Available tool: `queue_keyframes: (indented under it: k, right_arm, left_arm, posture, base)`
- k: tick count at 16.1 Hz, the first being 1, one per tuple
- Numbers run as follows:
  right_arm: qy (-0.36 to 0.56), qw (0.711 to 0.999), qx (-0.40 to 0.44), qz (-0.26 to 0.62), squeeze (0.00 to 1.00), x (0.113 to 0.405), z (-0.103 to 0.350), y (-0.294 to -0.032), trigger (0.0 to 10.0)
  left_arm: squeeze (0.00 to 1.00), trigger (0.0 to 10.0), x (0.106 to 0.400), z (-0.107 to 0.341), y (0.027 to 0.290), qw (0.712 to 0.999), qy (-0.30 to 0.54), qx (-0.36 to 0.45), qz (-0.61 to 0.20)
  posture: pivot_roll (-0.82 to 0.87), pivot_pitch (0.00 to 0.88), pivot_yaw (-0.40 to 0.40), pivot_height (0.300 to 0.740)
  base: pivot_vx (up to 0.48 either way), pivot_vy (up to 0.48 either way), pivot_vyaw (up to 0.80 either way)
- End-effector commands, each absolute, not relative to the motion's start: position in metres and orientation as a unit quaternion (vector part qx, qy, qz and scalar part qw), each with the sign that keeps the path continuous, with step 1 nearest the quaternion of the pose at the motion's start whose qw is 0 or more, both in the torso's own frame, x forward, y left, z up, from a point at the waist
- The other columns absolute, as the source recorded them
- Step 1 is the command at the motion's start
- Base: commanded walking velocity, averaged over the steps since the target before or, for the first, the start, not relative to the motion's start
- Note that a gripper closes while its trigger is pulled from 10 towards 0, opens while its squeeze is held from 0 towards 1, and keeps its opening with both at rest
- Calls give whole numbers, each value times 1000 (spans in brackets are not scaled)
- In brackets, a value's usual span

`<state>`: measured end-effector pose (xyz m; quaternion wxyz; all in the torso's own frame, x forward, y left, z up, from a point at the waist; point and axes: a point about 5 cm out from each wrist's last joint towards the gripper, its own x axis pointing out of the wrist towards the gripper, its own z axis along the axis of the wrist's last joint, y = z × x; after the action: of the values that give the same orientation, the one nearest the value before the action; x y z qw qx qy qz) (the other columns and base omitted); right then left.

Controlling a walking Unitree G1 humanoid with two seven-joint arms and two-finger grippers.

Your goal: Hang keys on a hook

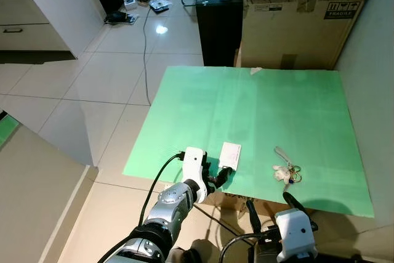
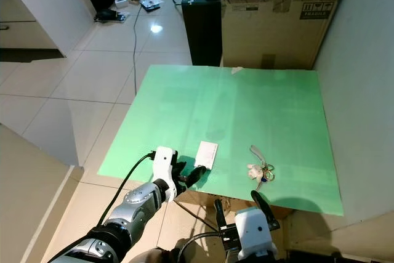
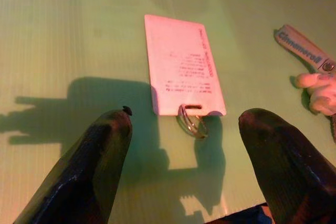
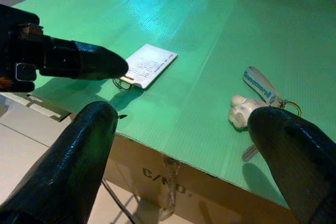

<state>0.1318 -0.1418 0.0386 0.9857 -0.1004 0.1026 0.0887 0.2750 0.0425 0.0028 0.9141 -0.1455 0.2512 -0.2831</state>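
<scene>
Now keys (image 1: 287,172) lie well right of open left gripper (image 1: 220,178).

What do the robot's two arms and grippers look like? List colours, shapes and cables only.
The left arm is silver metal with jointed segments, a white wrist housing and a black cable looping to it. The left gripper has long, rounded black jaws. The right gripper carries a white boxy housing, black cables and matching black jaws.
</scene>
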Motion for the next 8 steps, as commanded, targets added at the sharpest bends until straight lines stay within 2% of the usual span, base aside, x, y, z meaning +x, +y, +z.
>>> queue_keyframes:
  k: [1, 6, 8]
  right_arm:
    - [104, 985, -97, 96, 0, 129, 38, -135, 10000]
    - [104, 985, -97, 94, 0, 129, 39, -132, 10000]
    - [100, 980, -116, 130, 0, 123, 40, -125, 10000]
  left_arm:
    - [0, 10000, 269, -6, 47, 910, 275, -146, -273]
    - [0, 10000, 268, -9, 47, 903, 295, -159, -267]
    - [0, 10000, 273, -4, 44, 908, 281, -148, -273]
  posture:
    - [-263, 176, 210, 726]
    - [-278, 180, 222, 726]
    - [-283, 187, 224, 726]
  base:
    - [0, 0, 0]
    - [0, 0, 0]
    - [0, 0, 0]
